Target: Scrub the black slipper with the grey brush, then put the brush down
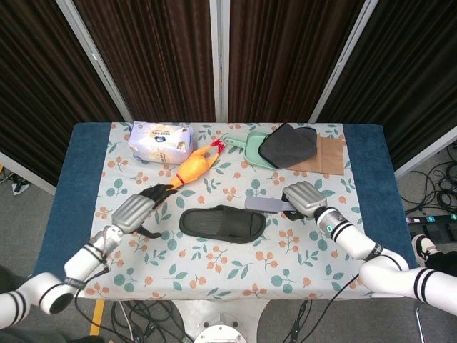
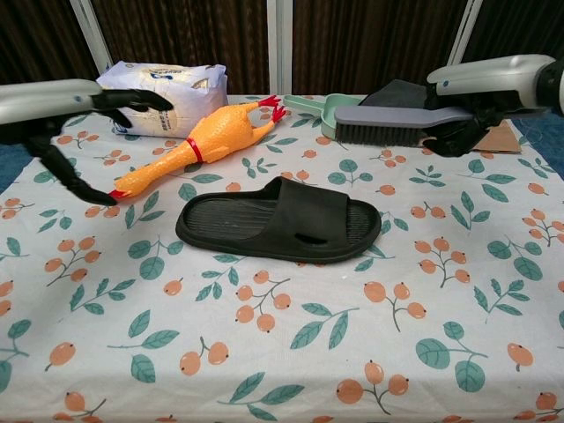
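Note:
The black slipper (image 1: 222, 223) (image 2: 280, 220) lies flat in the middle of the flowered tablecloth, toe end to the right. My right hand (image 1: 305, 198) (image 2: 480, 86) grips the handle of the grey brush (image 1: 265, 206) (image 2: 392, 123), which hangs in the air with its bristles down, above and just right of the slipper's toe end. My left hand (image 1: 136, 211) (image 2: 62, 110) is open, fingers spread, hovering over the cloth to the left of the slipper's heel. Neither hand touches the slipper.
A yellow rubber chicken (image 1: 184, 174) (image 2: 194, 146) lies behind the slipper on the left. A white packet (image 1: 161, 141) (image 2: 162, 98) stands at the back left. A green dustpan (image 1: 251, 151) (image 2: 344, 118) with a dark cloth (image 1: 288, 145) sits at the back right.

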`<state>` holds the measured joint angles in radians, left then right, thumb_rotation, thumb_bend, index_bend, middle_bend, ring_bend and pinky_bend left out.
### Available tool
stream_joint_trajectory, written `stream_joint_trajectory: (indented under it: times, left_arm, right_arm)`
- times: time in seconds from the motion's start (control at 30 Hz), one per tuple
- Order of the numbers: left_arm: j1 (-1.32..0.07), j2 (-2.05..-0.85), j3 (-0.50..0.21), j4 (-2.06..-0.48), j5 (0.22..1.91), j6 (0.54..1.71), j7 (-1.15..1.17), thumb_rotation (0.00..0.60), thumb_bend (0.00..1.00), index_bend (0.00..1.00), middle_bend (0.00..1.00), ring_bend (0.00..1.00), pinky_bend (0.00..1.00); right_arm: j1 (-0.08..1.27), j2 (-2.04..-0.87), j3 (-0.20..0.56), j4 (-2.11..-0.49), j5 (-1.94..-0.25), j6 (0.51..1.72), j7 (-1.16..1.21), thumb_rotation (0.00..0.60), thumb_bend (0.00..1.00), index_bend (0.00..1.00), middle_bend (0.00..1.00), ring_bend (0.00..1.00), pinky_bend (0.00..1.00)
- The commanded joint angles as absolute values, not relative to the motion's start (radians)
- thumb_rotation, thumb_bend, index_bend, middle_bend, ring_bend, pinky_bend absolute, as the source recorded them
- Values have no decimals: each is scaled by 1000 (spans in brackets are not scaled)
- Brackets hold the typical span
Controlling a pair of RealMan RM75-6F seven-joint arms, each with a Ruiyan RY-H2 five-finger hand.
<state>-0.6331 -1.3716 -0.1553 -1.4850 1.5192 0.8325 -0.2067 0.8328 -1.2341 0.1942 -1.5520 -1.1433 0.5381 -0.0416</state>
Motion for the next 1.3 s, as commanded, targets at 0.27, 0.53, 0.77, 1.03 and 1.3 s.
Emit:
stream_joint_trajectory:
  times: [0.27, 0.53, 0.77, 1.03, 1.3]
  left_arm:
    - [-835, -1576, -182, -1304, 1452, 649, -237, 600, 55, 112, 142, 70, 164]
    - [-892, -1654, -164, -1225, 1423, 594, -271, 600, 54, 140, 216, 103, 164]
    - [-906, -1726, -140, -1138, 1406, 593, -262, 600, 53, 219, 271, 170, 177]
    - [-910, -1760, -139, -1092, 1390, 615, -281, 600, 50, 383, 466, 335, 215]
    - [-911, -1762, -124, -1079, 1392, 626, -289, 600, 50, 414, 501, 360, 228]
  right_arm:
    - [890, -1404, 154, -1442, -1085, 604, -149, 600, 477, 1000, 1000, 1000, 1000]
    - [903, -1484, 138, -1390, -1071, 640, -184, 600, 477, 1000, 1000, 1000, 1000]
    - [898, -1535, 125, -1353, -1092, 663, -177, 600, 477, 1000, 1000, 1000, 1000]
    - [889, -1587, 104, -1298, -1136, 686, -176, 600, 477, 1000, 1000, 1000, 1000]
    - [846, -1589, 77, -1241, -1156, 741, -194, 600, 477, 1000, 1000, 1000, 1000]
